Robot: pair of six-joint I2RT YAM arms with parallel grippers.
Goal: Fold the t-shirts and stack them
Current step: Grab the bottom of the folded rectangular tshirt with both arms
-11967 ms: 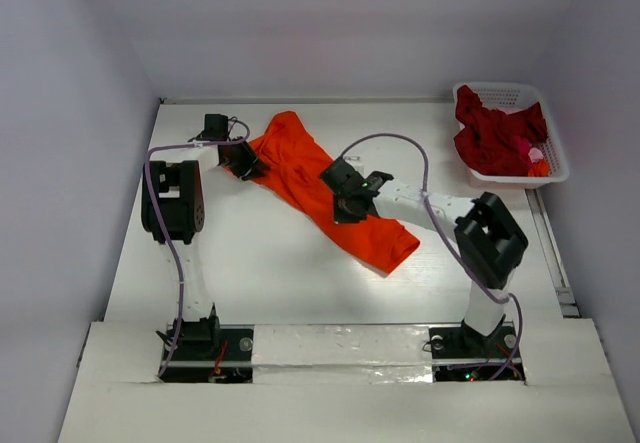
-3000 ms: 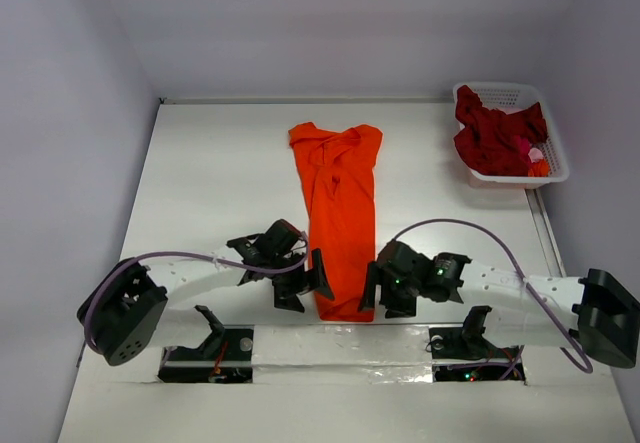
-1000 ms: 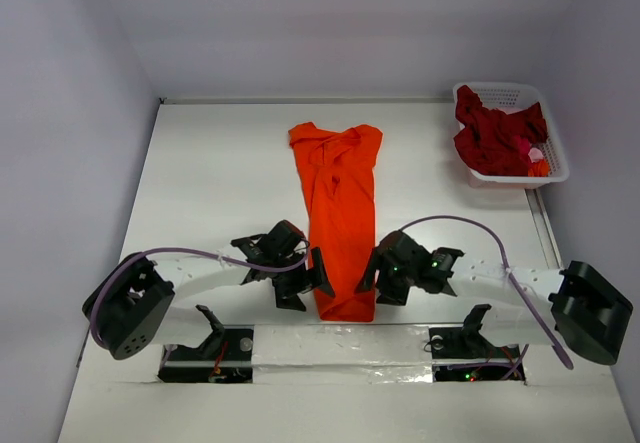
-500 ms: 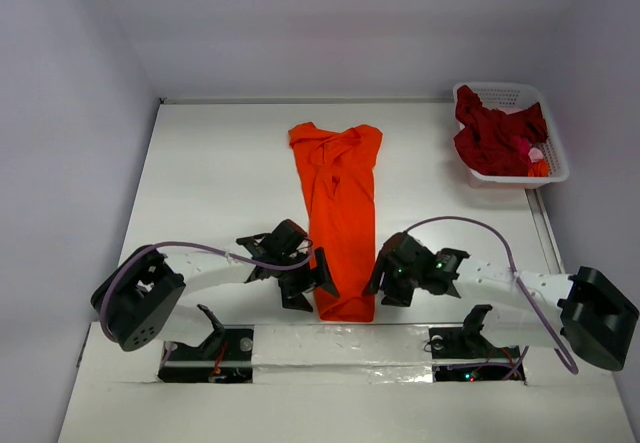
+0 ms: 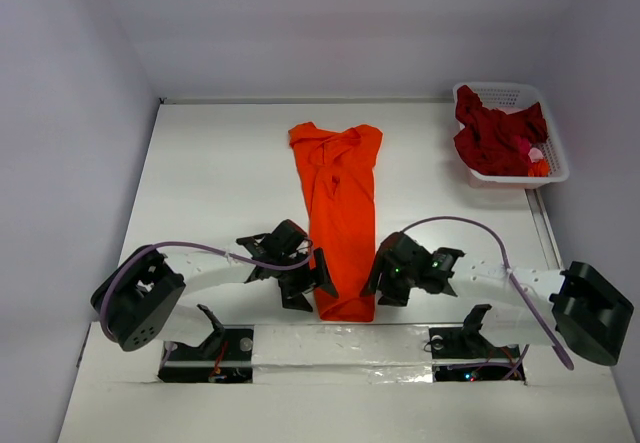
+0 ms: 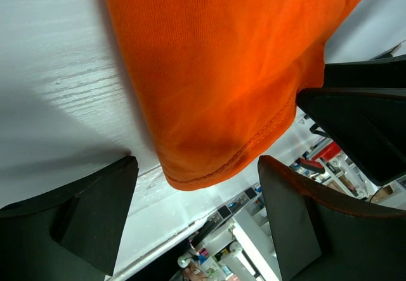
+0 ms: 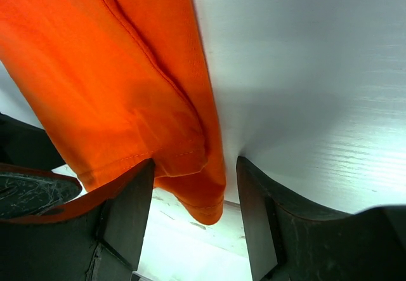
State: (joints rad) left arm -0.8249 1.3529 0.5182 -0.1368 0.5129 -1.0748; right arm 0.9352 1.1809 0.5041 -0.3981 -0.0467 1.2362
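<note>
The orange t-shirt (image 5: 340, 213) lies on the white table as a long narrow strip, collar end far, hem end near the arm bases. My left gripper (image 5: 322, 281) sits at the hem's left corner, open; the corner (image 6: 203, 160) lies between its jaws, touching neither finger. My right gripper (image 5: 372, 277) is at the hem's right corner, open; that corner (image 7: 196, 192) hangs between the two fingers, close against the left finger (image 7: 124, 221) and apart from the right one. The dark crimson t-shirt (image 5: 492, 138) is bunched in the basket.
A white latticed basket (image 5: 505, 89) stands at the back right corner with the crimson cloth and small pink and orange bits in it. The table's near edge and a metal rail (image 5: 340, 348) run just in front of both grippers. Walls close in the table on three sides.
Both grippers have shifted slightly inward onto the hem corners, and their jaws have opened wider. The orange t-shirt lies as before.
</note>
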